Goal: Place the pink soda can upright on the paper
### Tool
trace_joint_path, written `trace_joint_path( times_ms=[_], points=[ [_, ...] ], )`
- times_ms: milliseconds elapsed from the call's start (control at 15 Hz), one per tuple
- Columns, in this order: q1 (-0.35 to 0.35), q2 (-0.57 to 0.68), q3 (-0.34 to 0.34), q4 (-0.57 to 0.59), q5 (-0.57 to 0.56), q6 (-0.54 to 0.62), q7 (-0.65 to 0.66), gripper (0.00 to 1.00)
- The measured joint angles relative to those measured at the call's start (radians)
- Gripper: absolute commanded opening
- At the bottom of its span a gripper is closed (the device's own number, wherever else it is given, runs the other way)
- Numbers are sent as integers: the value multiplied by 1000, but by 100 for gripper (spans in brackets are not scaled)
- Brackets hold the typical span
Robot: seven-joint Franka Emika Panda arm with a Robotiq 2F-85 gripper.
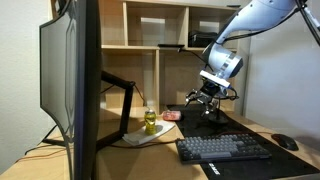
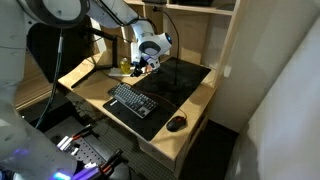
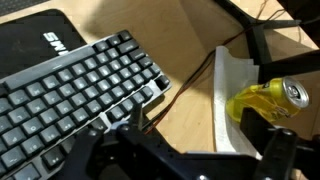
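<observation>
The pink soda can (image 1: 170, 117) seems to be the small reddish shape lying low on the counter (image 1: 155, 160), just beside the paper (image 1: 130, 141) and near the corner of the black mat (image 1: 240, 125); it is too small to read clearly, and the wrist view does not show it. A yellow can (image 3: 265, 100) already sits on the paper. The claw (image 3: 205, 150) hangs above the counter with its fingers spread and nothing between them. A soda can is likely light, with thin, smooth walls that dent and slip, and on its side it may roll, so the best hold is probably across the middle of the body with gentle pressure. Room is tight: the yellow can takes part of the sheet, the monitor (image 1: 75, 80) and its arm (image 1: 120, 85) stand close behind, and the keyboard (image 1: 222, 149) borders the near side, so the bare part of the paper looks the safest spot
</observation>
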Motion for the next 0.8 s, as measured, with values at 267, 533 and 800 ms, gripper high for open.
trace_joint_path(
  times_ms=[267, 533, 800],
  points=[
    [-2, 100, 2, 148, 125, -10, 167, 100],
    [-1, 114, 3, 172, 135, -10, 192, 100],
    [3, 154, 0, 201, 195, 37, 340, 100]
  ],
)
